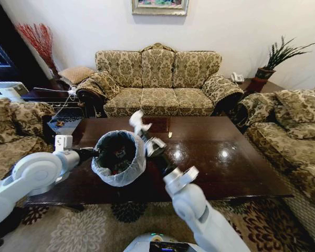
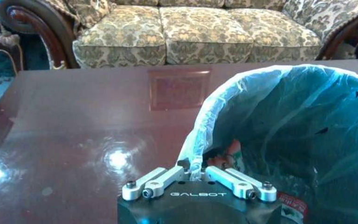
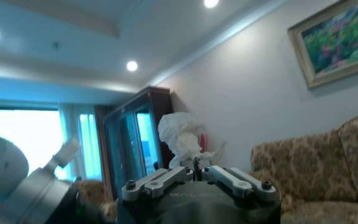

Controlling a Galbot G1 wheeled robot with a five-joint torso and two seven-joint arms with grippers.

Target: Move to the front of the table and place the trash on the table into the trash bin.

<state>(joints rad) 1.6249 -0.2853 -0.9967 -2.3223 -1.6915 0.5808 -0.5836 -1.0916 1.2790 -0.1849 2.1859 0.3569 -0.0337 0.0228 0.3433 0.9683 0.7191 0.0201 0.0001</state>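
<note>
We stand at the long side of the table (image 1: 226, 157), a glossy dark brown coffee table with a square inlay panel (image 2: 179, 88) in its top, and sofas ring it on three sides. Our left gripper (image 1: 96, 153) reaches in from the left and holds the trash bin (image 1: 119, 158) on the near part of the table, its fingers (image 2: 229, 176) drawn narrow and pinched on the rim where the white bag liner (image 2: 216, 112) folds over. In the left wrist view the bin sits just beyond the gripper, tilted with its mouth open toward us, and some trash lies inside: we can make out a reddish and white wrapper (image 2: 229, 158) near the rim, though what else is in there we cannot tell. Our right gripper (image 1: 139, 126) is raised above the far edge of the bin, pointing up and away toward the middle sofa (image 1: 157, 81). Its fingers are closed on a crumpled white wad of paper (image 3: 182, 135), which stands up out of the fingertips against the wall in the right wrist view; from the head view the same white piece shows just above and beside the bin's rim, not yet inside. A small pale scrap (image 1: 170, 135) still lies on the table beyond the bin, near the inlay panel and well apart from both grippers.
</note>
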